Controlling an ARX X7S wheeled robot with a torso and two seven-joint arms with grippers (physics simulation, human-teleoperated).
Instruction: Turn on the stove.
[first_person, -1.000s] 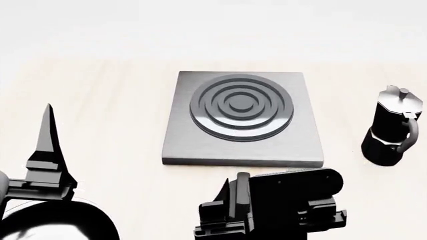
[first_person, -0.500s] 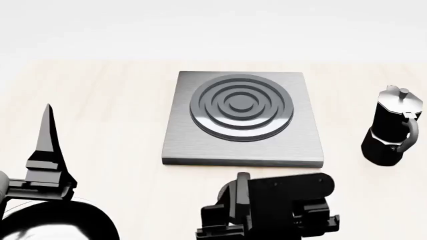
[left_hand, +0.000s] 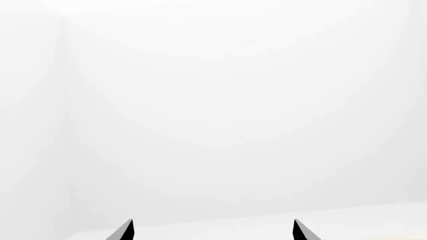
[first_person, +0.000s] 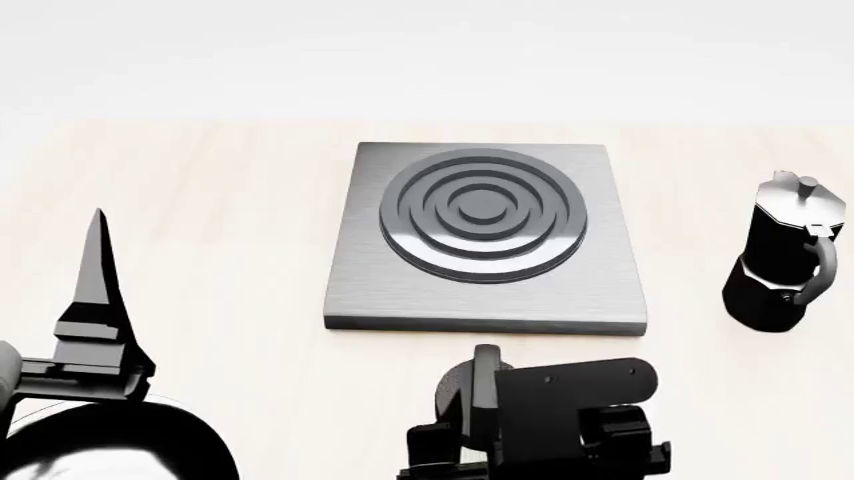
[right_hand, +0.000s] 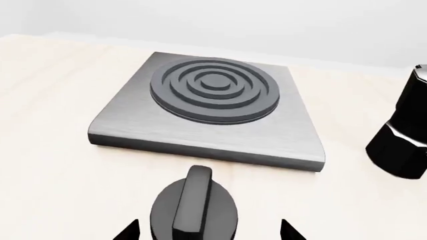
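I count one stove (first_person: 486, 238) mid-bench (first_person: 227, 250), one knob (right_hand: 193, 207) just before its near edge, and one pot (first_person: 785, 253) to the right. The knob's fin runs toward the burner. My right hand (right_hand: 208, 231) straddles the knob, spread, gripping nothing. My left hand (left_hand: 212, 231) is spread, empty.

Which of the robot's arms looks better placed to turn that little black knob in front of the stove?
The right one. Its end effector is open with the knob between its fingertips, just in front of the stove. The left end effector points at a blank wall, off to the side.
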